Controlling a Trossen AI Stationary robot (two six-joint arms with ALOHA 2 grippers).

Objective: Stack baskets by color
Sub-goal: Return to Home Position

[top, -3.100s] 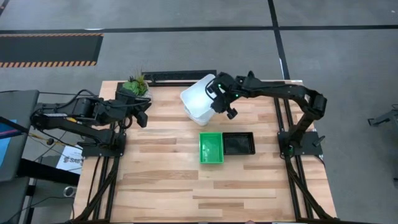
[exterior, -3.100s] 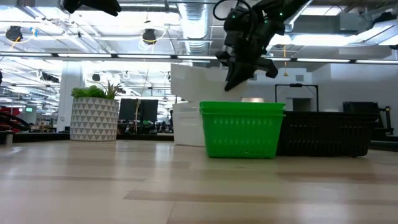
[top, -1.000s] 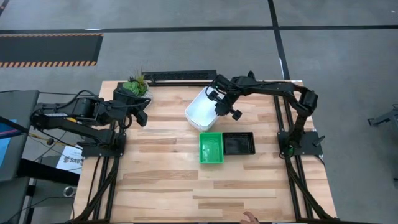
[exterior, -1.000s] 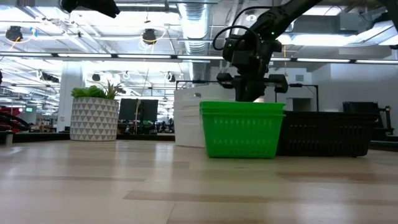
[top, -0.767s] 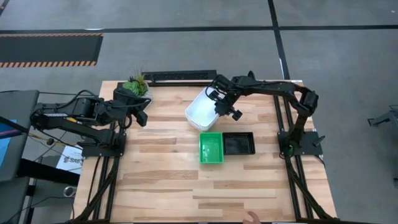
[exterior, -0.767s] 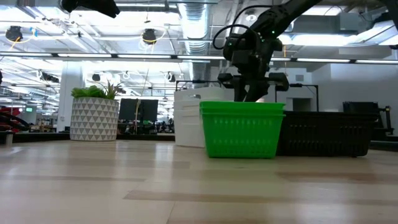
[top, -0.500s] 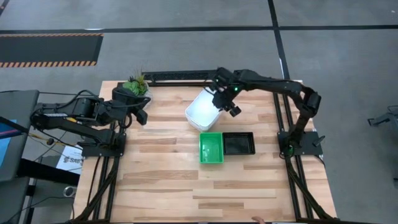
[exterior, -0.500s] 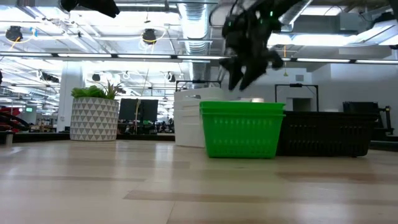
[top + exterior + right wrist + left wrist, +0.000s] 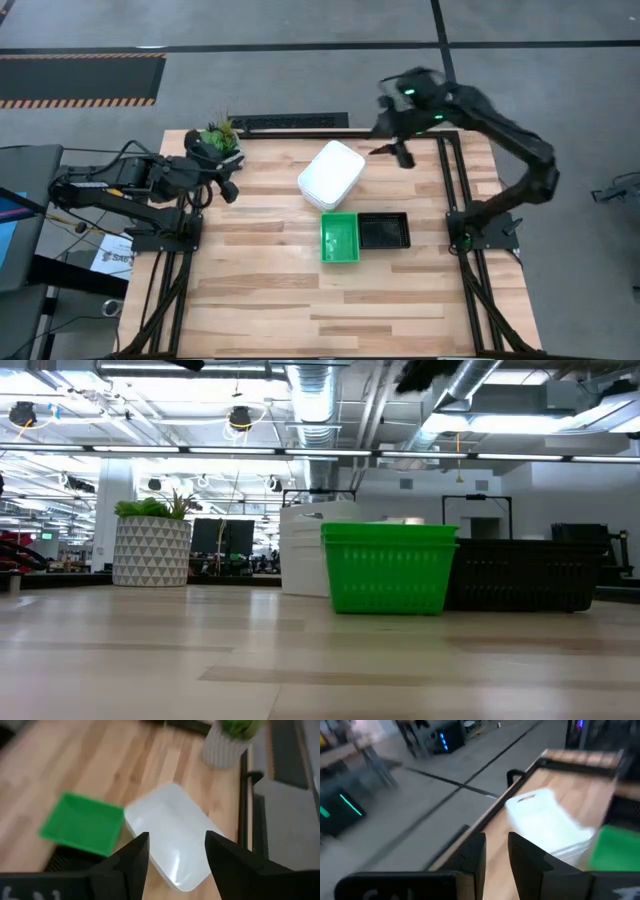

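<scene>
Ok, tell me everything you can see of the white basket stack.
The white basket stack is glossy plastic, rectangular with rounded corners, open side up, sitting skewed on the wooden table behind the green baskets; contact with them is unclear. Nothing grips it: the open right end effector hangs beyond it, the left end effector beside the plant.

The table (image 9: 250,290) is lying bare before the green stack (image 9: 339,237). The white stack (image 9: 331,174) is blocking behind it, the black stack (image 9: 384,230) alongside.
</scene>
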